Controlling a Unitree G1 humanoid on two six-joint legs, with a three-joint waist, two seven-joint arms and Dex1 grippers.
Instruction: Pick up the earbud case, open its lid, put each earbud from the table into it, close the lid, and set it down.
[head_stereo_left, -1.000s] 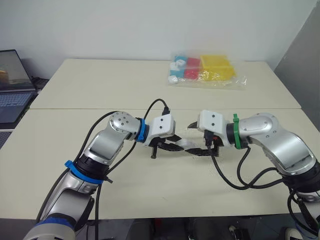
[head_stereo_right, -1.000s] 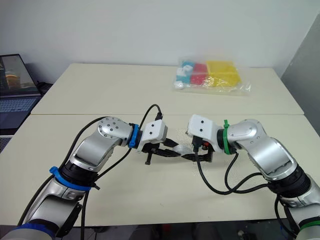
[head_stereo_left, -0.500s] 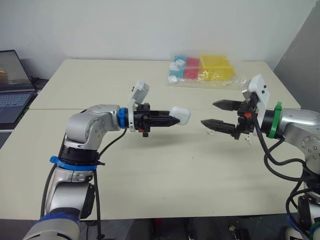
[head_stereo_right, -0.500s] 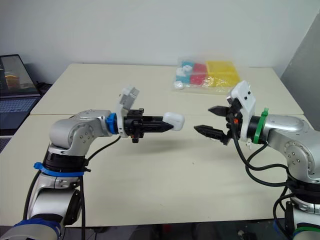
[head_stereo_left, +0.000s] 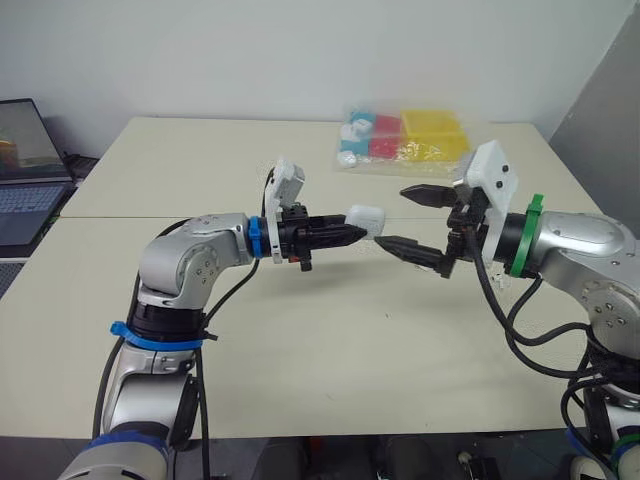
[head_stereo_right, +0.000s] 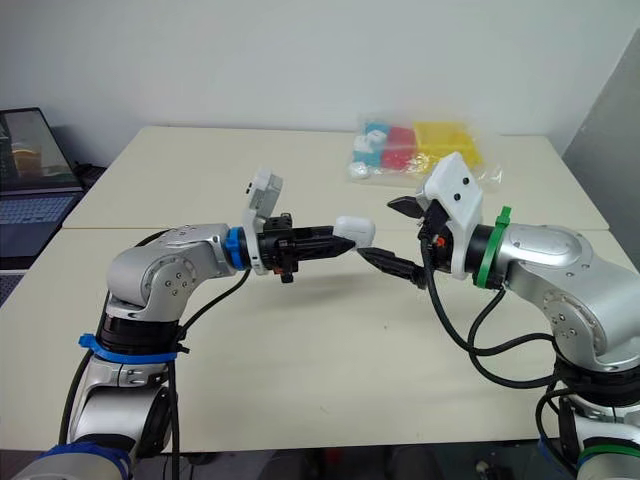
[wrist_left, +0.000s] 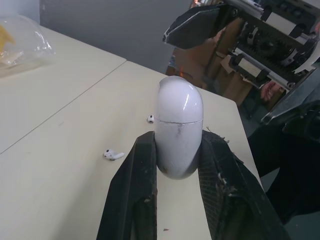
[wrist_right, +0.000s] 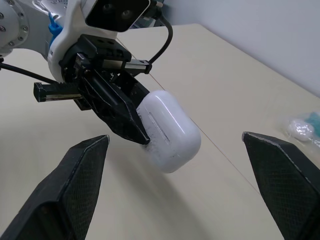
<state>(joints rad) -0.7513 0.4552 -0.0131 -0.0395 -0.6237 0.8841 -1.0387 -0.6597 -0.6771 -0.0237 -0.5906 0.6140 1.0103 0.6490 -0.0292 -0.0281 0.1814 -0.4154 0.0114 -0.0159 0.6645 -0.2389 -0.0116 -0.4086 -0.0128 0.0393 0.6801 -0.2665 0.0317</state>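
Note:
The white earbud case (head_stereo_left: 366, 222) is held above the table with my left gripper (head_stereo_left: 352, 232) shut on its lower half. Its lid is closed, and the rounded lid end (wrist_left: 179, 100) points toward my right gripper (head_stereo_left: 395, 217). That gripper is open, its two fingers straddling the air just beyond the case without touching it. The case (wrist_right: 167, 131) sits between the right fingertips (wrist_right: 85, 165) in the right wrist view. Two small white earbuds (wrist_left: 113, 154) (wrist_left: 150, 119) lie on the table below.
A clear plastic bag of coloured boxes (head_stereo_left: 410, 140) lies at the table's far side. A laptop (head_stereo_left: 25, 170) stands off the table's left edge. A seam (head_stereo_left: 150, 218) runs across the tabletop.
Both grippers rose higher above the tabletop, the left one lifting the case. Since half a second ago the right gripper has moved in toward the case's lid end.

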